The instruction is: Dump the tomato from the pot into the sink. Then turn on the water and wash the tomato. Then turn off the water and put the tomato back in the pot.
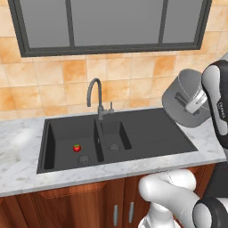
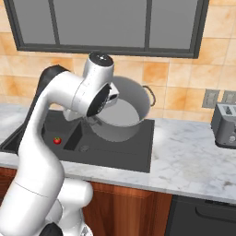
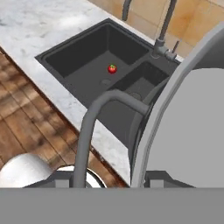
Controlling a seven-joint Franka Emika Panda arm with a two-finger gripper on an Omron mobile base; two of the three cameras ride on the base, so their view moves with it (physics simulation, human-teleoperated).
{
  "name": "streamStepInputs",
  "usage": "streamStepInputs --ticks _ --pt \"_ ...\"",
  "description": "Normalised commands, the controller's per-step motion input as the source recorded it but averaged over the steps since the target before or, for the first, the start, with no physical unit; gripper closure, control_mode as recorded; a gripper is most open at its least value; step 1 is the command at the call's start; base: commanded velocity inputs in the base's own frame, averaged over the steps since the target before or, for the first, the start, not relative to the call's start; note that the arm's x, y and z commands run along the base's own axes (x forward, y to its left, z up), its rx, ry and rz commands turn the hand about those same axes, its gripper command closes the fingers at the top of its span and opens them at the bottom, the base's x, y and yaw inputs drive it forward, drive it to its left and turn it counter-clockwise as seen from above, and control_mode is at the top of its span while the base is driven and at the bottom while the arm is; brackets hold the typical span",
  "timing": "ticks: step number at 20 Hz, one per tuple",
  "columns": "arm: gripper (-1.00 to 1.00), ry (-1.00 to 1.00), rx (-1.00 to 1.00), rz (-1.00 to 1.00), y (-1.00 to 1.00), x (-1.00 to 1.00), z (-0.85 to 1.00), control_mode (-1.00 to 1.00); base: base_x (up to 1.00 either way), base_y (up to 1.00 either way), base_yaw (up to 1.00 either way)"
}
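My gripper (image 1: 195, 104) is shut on the rim of the grey metal pot (image 1: 182, 100), which hangs steeply tilted in the air above the right end of the dark sink (image 1: 147, 133). The pot (image 2: 123, 114) looks hollow, with nothing in it. Its rim (image 3: 173, 109) and a side handle (image 3: 92, 127) loom close in the hand view. The tiny red tomato (image 1: 77, 147) lies on the floor of the wide left basin, beside the drain. The tomato (image 2: 57, 140) is well left of the pot. No water runs from the gooseneck faucet (image 1: 95, 95).
A marble counter (image 1: 22, 147) surrounds the sink, with a tiled wall and a window behind it. A grey toaster (image 2: 226, 123) stands at the far right of the counter. Wooden cabinet doors (image 1: 89, 202) run below the front edge.
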Motion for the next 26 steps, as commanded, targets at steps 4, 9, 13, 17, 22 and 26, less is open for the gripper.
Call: streamStepInputs --ticks 4,9,13,17,22,26 --pt "1.0 0.15 0.0 -0.21 -0.91 0.45 -0.47 -1.0 0.0 0.0 0.0" --pt "1.0 0.13 0.0 -0.16 -0.79 0.47 -0.48 -1.0 0.0 0.0 0.0" --pt "1.0 0.14 -0.03 -0.15 -0.56 0.44 -0.56 -1.0 0.0 0.0 0.0" --pt "1.0 0.12 -0.02 -0.14 -0.55 0.45 -0.62 -1.0 0.0 0.0 0.0" --pt "1.0 0.01 -0.07 -0.06 -0.53 0.36 -0.7 -1.0 0.0 0.0 0.0" --pt "1.0 0.0 -0.07 -0.04 -0.5 0.35 -0.63 -1.0 0.0 0.0 0.0"
